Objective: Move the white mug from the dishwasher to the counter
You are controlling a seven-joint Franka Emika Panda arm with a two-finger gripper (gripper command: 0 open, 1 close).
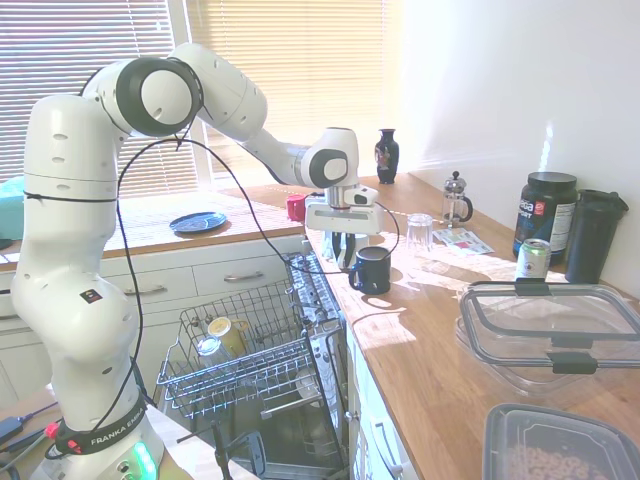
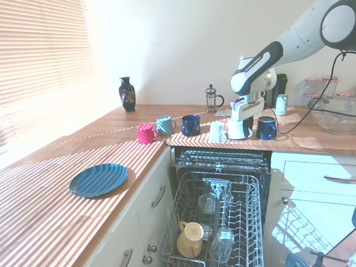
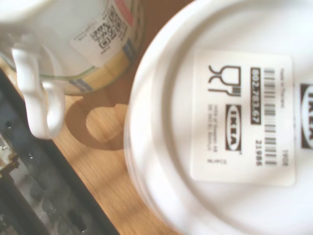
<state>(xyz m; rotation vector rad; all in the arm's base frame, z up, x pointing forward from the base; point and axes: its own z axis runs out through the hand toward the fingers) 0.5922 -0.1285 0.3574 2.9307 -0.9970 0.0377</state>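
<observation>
Your tool (image 2: 240, 123) sits directly over the plain glossy white ceramic mug (image 2: 239, 129), which stands upside down on the warm-brown wooden bench (image 2: 111, 146), at its front edge above the open dishwasher (image 2: 219, 222) with its grey wire rack; a dark navy mug (image 2: 266, 128) stands just beside it; whether the fingers grip or have let go, you cannot tell; open fully, then lift straight up, clear of both neighbouring mugs.

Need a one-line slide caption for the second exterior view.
Franka gripper over the upturned white mug on the counter, above the open dishwasher.
</observation>
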